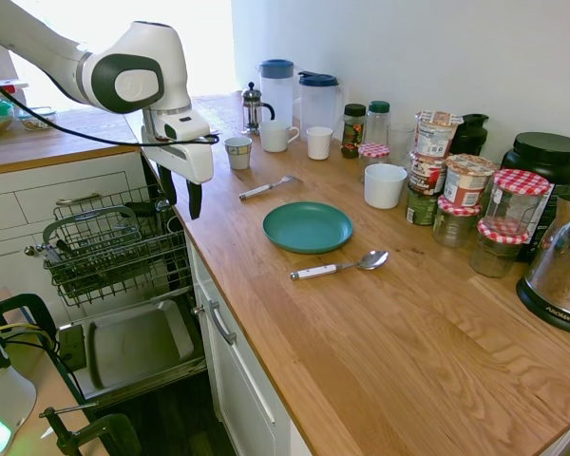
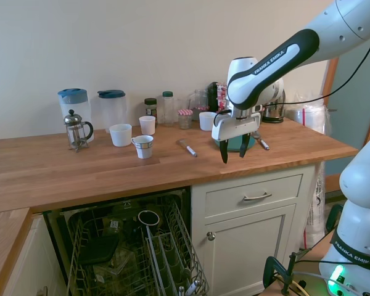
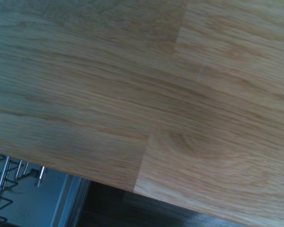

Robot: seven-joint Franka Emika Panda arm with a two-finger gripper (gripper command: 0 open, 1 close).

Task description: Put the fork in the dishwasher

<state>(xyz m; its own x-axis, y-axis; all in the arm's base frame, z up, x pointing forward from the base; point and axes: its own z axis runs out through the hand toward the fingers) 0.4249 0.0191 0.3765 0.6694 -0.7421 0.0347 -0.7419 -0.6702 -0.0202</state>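
Over counter edge [image 1: 230,261], jaws open wide, holding nothing.

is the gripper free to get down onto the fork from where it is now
Probably yes: the fork lies alone on bare counter, cup and plate stand apart from it, and the open gripper hangs empty nearby.

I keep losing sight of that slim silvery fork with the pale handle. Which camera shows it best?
The first exterior view: the slim silvery fork with the pale handle lies in the open on the wooden countertop, beyond the round teal plate. The second exterior view shows it smaller and farther off. The wrist view shows countertop wood and part of the dishwasher rack, no fork.
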